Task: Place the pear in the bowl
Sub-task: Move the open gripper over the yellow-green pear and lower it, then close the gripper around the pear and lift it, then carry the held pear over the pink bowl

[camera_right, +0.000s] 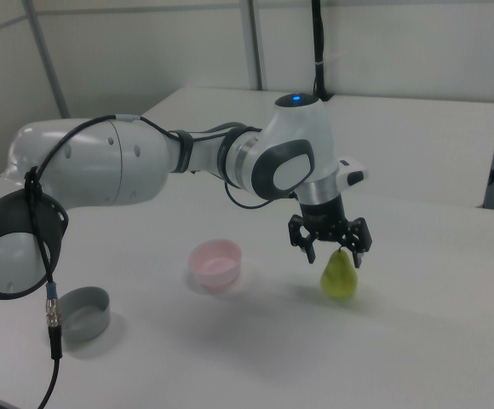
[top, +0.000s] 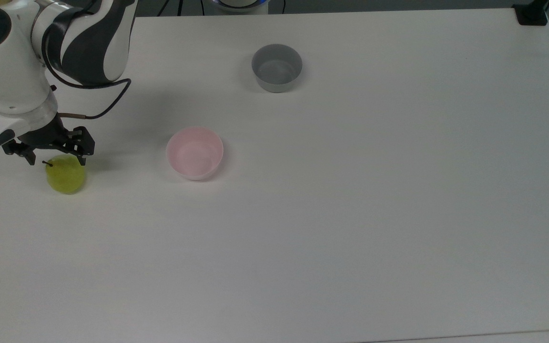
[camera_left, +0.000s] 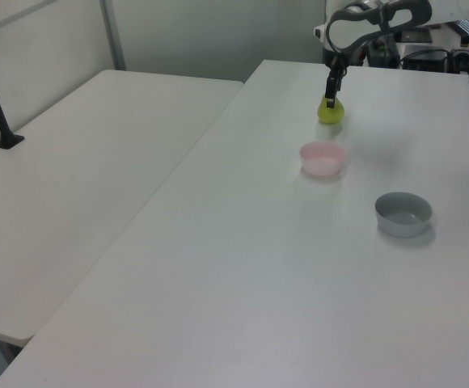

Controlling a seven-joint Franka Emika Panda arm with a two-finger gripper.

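The yellow-green pear [top: 66, 176] [camera_left: 329, 112] [camera_right: 339, 276] stands upright on the white table at the top view's left. My gripper [top: 56, 160] [camera_right: 334, 255] is open and hangs just over the pear's top, one finger on each side of its dark stem, touching nothing. The pale pink bowl [top: 195, 153] [camera_left: 323, 158] [camera_right: 215, 263] sits empty a short way off, at the top view's right of the pear.
A grey bowl [top: 277, 67] [camera_left: 403, 214] [camera_right: 83, 313] stands farther back at the top view's right of the pink one. The white arm [top: 26, 52] reaches in from the top view's upper left. A second table [camera_left: 81, 170] adjoins on the left view's left.
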